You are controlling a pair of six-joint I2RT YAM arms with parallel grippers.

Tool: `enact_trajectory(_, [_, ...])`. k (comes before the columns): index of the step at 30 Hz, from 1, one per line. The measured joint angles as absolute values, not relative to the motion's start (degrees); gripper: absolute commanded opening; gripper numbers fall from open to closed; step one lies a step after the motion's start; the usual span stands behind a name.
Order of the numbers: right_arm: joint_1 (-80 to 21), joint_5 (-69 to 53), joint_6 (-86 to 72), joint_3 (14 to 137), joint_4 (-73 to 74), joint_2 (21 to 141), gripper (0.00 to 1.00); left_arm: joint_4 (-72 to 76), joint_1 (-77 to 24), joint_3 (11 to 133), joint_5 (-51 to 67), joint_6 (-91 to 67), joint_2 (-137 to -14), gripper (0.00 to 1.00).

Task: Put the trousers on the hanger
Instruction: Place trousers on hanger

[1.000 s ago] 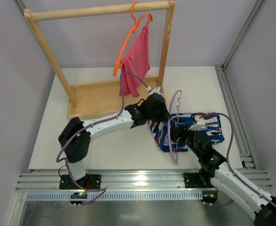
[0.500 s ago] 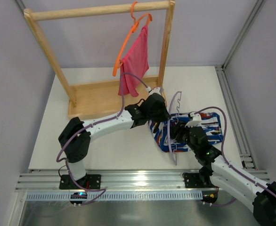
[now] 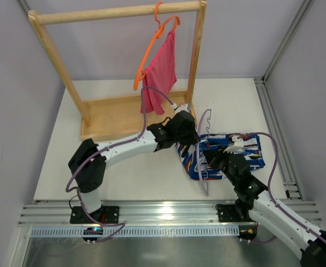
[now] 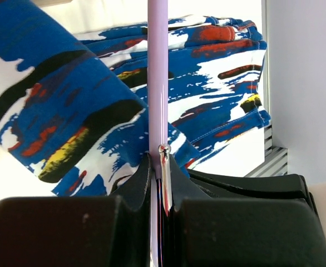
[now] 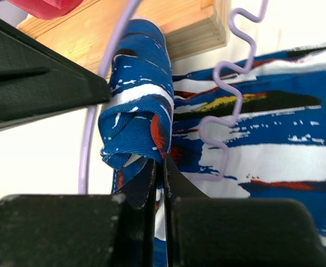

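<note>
The trousers [image 3: 246,157], a blue, white, red and black print, lie folded on the table at the right. One fold [image 5: 135,119] is bunched up through the pale lilac hanger [image 3: 204,127]. My left gripper [image 3: 192,133] is shut on the hanger's neck, with the lilac bar [image 4: 156,83] and metal hook stem clamped between its fingers [image 4: 158,158]. The printed fabric [image 4: 68,111] lies just beyond them. My right gripper [image 3: 210,157] is shut on the edge of the bunched trousers fold [image 5: 159,161]. The hanger's wavy arm [image 5: 230,94] lies over the cloth to its right.
A wooden clothes rack [image 3: 118,12] stands at the back, with its tray base [image 3: 113,114] just behind the left gripper. An orange hanger [image 3: 152,47] with a pink cloth [image 3: 160,72] hangs from it. Aluminium rails [image 3: 274,128] edge the table at the right.
My right gripper has gone from open to shut on the trousers fold and has shifted slightly. The left arm and the hanger have barely moved.
</note>
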State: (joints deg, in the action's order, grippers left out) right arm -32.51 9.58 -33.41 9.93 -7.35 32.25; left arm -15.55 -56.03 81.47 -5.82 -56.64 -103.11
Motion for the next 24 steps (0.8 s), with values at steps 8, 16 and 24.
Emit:
enact_trajectory(8, [-32.5, 12.6, -39.1, 6.4, -1.0, 24.8, 0.04, -17.1, -56.0, 81.4, -7.1, -56.9, -102.6, 0.0])
enact_trajectory(16, [-32.5, 15.2, -47.7, 5.8, 9.3, 17.6, 0.06, -18.0, -56.0, 80.4, -7.5, -58.3, -102.6, 0.0])
enact_trajectory(24, [-32.5, 13.3, -46.9, 8.2, 17.8, 9.6, 0.67, -17.3, -56.0, 78.4, -7.4, -58.4, -101.7, 0.0])
